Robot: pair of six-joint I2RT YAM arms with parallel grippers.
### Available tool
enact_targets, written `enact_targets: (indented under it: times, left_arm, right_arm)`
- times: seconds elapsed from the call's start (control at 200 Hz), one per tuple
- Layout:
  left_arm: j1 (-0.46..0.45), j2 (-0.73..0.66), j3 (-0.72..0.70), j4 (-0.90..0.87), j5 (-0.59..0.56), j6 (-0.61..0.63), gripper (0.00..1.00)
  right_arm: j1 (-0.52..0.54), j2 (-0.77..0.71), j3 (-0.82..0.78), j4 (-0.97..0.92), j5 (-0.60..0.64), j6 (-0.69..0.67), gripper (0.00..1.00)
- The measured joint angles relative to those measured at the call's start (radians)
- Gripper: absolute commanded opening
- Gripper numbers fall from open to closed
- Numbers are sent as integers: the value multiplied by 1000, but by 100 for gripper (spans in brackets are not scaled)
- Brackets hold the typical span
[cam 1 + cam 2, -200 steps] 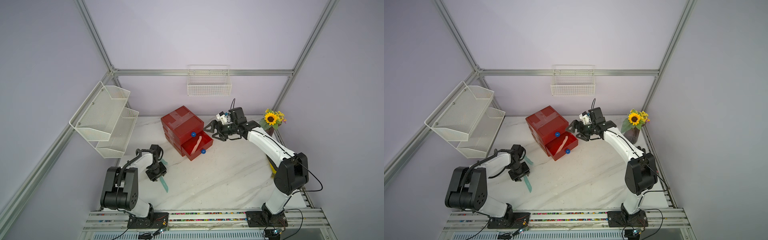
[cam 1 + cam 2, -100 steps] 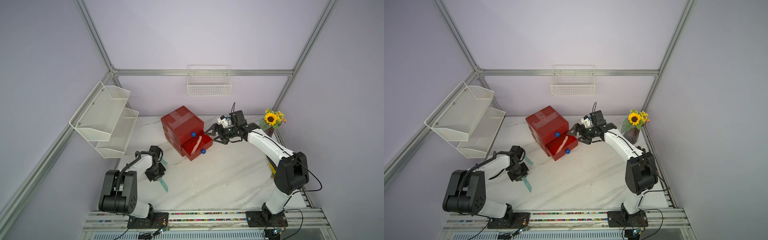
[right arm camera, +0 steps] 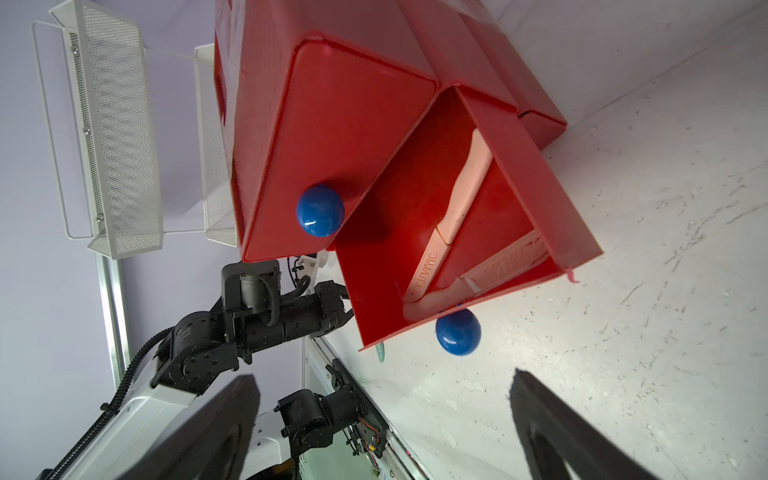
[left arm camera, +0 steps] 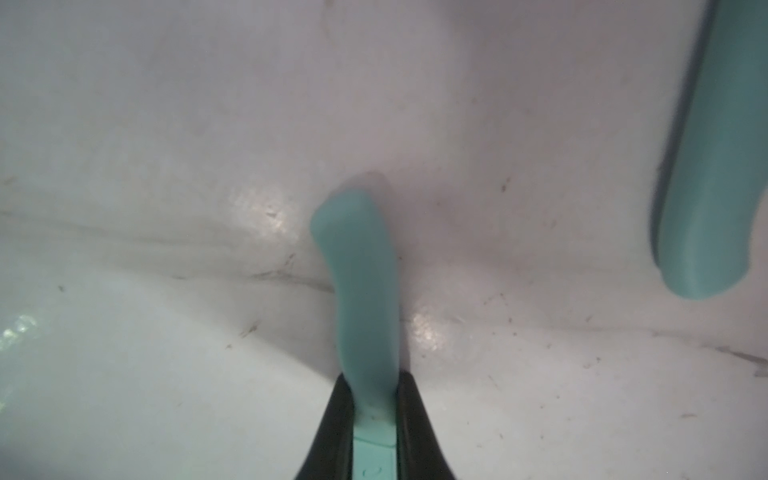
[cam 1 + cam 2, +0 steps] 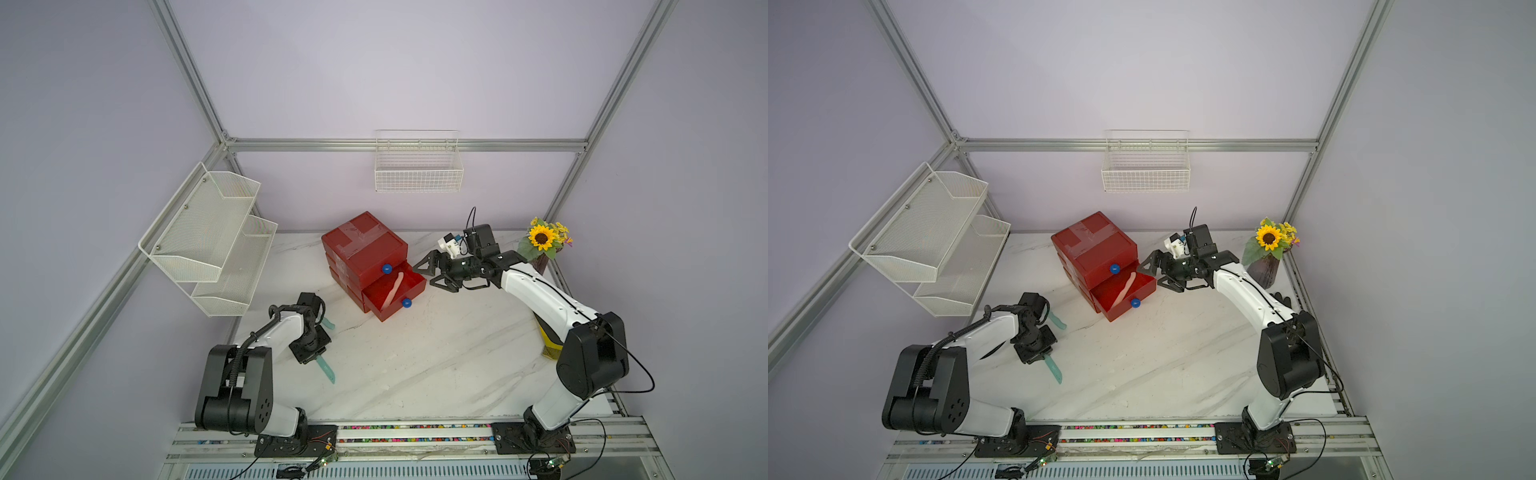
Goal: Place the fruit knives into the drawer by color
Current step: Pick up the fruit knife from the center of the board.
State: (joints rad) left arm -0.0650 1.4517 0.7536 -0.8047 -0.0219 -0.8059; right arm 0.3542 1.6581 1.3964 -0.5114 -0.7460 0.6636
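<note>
The red drawer cabinet (image 5: 361, 245) (image 5: 1092, 245) stands at the back. Its top drawer is shut and a lower drawer (image 5: 415, 284) (image 3: 540, 166) is pulled out. A salmon pink fruit knife (image 5: 394, 288) (image 3: 465, 187) lies inside it. My right gripper (image 5: 426, 276) (image 5: 1148, 276) (image 3: 382, 378) hangs open and empty beside that drawer's right corner. At the left front, my left gripper (image 5: 314, 353) (image 5: 1038, 353) (image 4: 374, 386) is shut on a teal fruit knife (image 5: 326, 370) (image 5: 1054, 369) (image 4: 361, 291) lying on the table. A second teal knife (image 5: 328, 323) (image 5: 1056, 321) (image 4: 715, 166) lies just behind it.
White mesh shelves (image 5: 208, 241) hang on the left wall and a wire basket (image 5: 417, 166) on the back wall. A sunflower vase (image 5: 542, 245) stands at the back right. A yellow object (image 5: 548, 340) sits behind the right arm.
My left jaws have closed onto the teal knife. The right gripper has shifted slightly toward the front beside the open drawer, still open.
</note>
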Motion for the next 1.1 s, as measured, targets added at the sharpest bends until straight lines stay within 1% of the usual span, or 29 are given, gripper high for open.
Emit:
enact_targets:
  times: [0.105,0.245,0.48,0.675,0.835,1.1]
  left_arm:
    - [1,-5,-1,0,11,33,12]
    - [1,-14,0,-16,53,76,13]
    - [-2,-121,8,-57,157,95,15]
    - [-5,-150,43,-92,238,113,15]
    - [-22,-152,121,-155,297,142,15]
    - [-62,-190,322,-283,359,175,16]
  right_arm:
    - [9,-47,-58,31,-23,-11,97]
    - [39,-100,-129,76,-50,-26,97]
    - [174,-112,-152,113,-56,-55,97]
    - [276,-101,-151,140,-47,-80,97]
    - [336,-63,-146,151,-39,-108,97]
    - [428,12,-75,142,1,-154,96]
